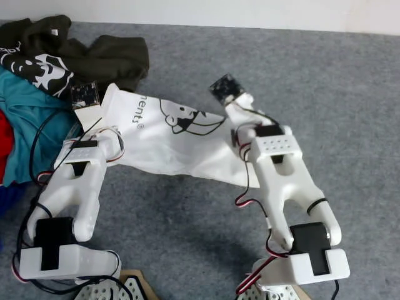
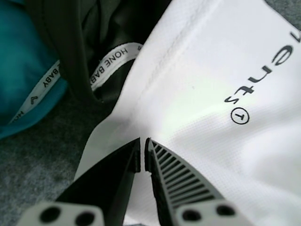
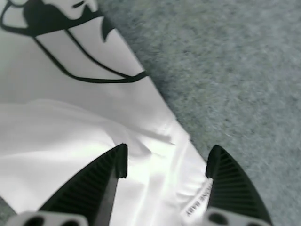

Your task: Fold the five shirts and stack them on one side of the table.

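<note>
Between both arms on the counter, white shirt lies spread, unfolded. Left claw closed, looks pinched on its edge; right claw open over the shirt's other edge. Dark shirt, teal shirt, red shirt heaped at far corner. Nothing looks folded, so I'd call it early. White shirt carries black lettering and a cartoon print; woven neck labels carry print too.

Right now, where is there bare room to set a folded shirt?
Bare: the grey carpeted tabletop right of the white printed shirt, and the strip between the arm bases. Crowded: the far left, under a heap of dark, teal and red shirts.
</note>
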Controlling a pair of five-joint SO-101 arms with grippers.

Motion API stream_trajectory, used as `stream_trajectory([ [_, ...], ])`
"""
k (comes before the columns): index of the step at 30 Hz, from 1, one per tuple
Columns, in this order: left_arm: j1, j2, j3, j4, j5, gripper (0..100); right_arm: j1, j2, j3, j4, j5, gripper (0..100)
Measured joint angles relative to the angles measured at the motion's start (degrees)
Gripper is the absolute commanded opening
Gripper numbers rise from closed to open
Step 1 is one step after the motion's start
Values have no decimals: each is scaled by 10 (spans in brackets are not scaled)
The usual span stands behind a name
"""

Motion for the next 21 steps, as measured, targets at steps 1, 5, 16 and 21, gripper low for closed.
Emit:
stream_trajectory([
  [1, 0, 0, 0, 0, 0, 45, 4, 0, -10, 9, 0, 229],
  [5, 0, 0, 0, 0, 0, 45, 14, 0, -50, 72, 0, 66],
  [16, 0, 0, 0, 0, 0, 45, -25, -124, -4, 229, -2, 6],
  [21, 0, 0, 0, 0, 0, 46, -55, -237, 131, 175, -39, 6],
])
